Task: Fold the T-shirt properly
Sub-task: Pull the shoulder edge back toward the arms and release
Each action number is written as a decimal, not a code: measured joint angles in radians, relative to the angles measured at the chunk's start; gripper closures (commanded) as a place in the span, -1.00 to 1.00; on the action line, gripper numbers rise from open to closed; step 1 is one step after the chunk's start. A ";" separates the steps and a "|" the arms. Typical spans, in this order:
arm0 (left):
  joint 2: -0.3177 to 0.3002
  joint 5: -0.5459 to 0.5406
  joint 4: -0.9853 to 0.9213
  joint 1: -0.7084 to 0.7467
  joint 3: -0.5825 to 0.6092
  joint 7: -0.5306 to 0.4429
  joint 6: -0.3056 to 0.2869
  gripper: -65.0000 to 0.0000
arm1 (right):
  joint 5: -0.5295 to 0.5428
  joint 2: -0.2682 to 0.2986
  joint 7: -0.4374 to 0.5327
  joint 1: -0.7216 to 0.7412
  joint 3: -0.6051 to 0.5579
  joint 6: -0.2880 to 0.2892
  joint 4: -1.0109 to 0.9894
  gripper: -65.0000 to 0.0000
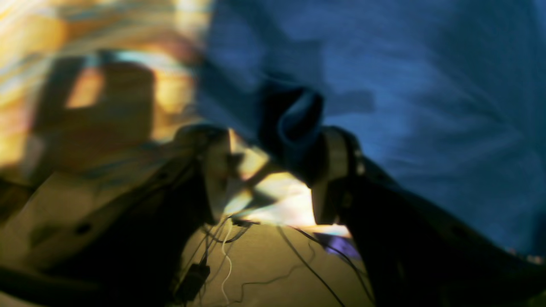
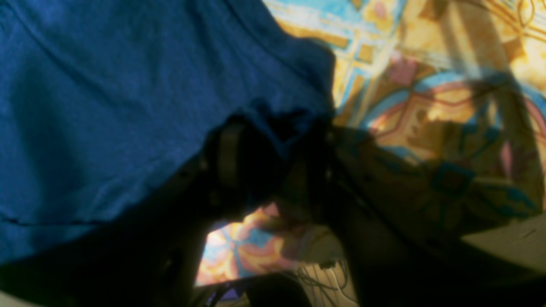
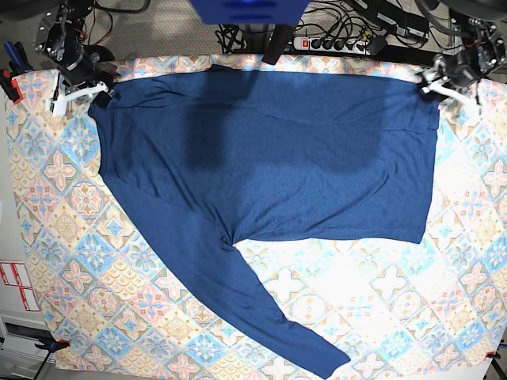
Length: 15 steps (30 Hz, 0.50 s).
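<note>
Fabric of the T-shirt (image 3: 269, 158) sits between both grippers' spread fingers, so lift each clear without dragging the corners.

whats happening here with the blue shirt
Two robot arms are working on a navy T-shirt spread on a patterned tablecloth. The left pincer and right pincer sit at its two far corners, fabric bunched between the fingers. One long sleeve trails toward the near edge, unfolded.

Navy long-sleeved T-shirt (image 3: 269, 150), spread flat, one sleeve trailing diagonally
</note>
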 measured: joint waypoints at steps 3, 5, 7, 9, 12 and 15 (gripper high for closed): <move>0.011 -0.003 -0.001 0.014 -0.047 0.012 -0.006 0.04 | 0.001 -0.012 -0.003 0.003 0.048 0.000 0.000 0.27; 0.014 -0.023 -0.001 0.013 -0.076 0.011 -0.005 0.03 | 0.000 -0.027 -0.003 0.003 0.100 0.000 0.003 0.27; 0.011 -0.070 -0.001 0.013 -0.112 0.009 -0.005 0.03 | -0.008 -0.037 -0.002 0.002 0.146 -0.005 0.003 0.26; -0.001 -0.098 -0.001 0.006 -0.123 0.007 0.001 0.04 | -0.011 -0.031 0.000 -0.001 0.151 -0.008 0.003 0.26; -0.018 -0.127 -0.003 -0.049 -0.122 0.014 0.002 0.03 | -0.018 -0.035 -0.041 0.055 0.150 -0.013 0.020 0.26; -0.021 -0.132 -0.002 -0.113 -0.121 0.010 -0.001 0.03 | -0.005 -0.025 -0.103 0.138 0.150 0.002 0.049 0.26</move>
